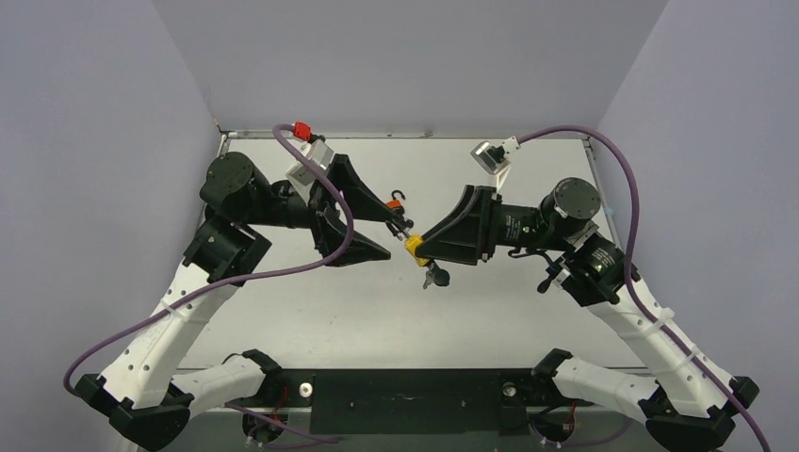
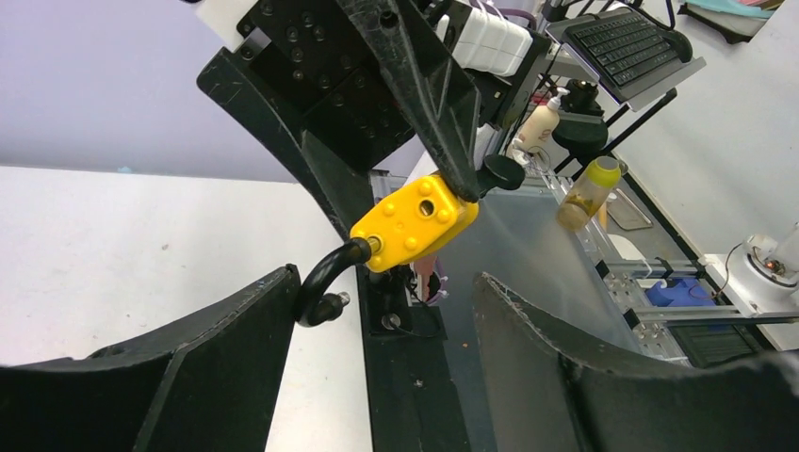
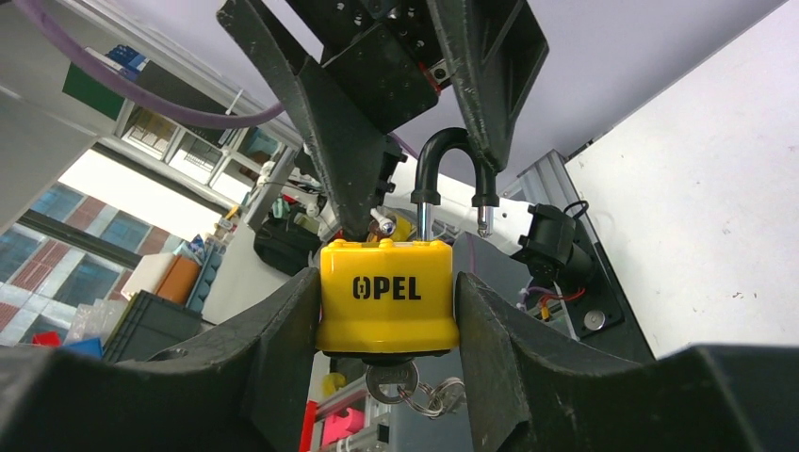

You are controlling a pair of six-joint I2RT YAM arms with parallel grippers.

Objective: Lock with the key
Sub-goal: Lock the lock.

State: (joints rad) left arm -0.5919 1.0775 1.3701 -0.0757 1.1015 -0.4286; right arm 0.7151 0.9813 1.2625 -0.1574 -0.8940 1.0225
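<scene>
Your right gripper clamps the padlock by its rigid, likely slick body; your left gripper gapes empty around the stiff shackle; push its crown.

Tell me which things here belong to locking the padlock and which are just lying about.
Job: padlock, its open shackle, the key underneath, right gripper clamping the padlock, left gripper open beside the shackle.
Lying about: keyboard, yellow-capped bottle, both off the table.
</scene>
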